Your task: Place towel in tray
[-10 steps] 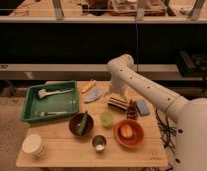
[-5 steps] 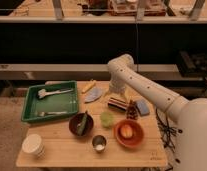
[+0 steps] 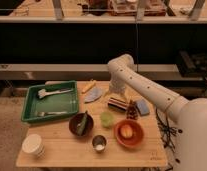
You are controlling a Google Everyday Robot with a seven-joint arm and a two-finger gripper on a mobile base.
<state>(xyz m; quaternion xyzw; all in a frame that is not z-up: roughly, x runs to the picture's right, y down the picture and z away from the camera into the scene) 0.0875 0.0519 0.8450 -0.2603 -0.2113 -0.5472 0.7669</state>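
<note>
A light blue towel [image 3: 93,95] lies crumpled on the wooden table [image 3: 62,152], just right of the green tray [image 3: 29,107]. The tray sits at the table's left and holds a couple of metal utensils [image 3: 53,92]. My gripper [image 3: 114,97] hangs from the white arm [image 3: 142,87] and points down at the table, a little to the right of the towel and apart from it. It holds nothing that I can see.
In front of the gripper stand a dark bowl with a green item [image 3: 81,123], a green cup [image 3: 106,118], an orange bowl with a fruit [image 3: 129,132] and a metal cup [image 3: 99,143]. A blue sponge [image 3: 142,107] lies at right, a white bowl [image 3: 33,145] at front left.
</note>
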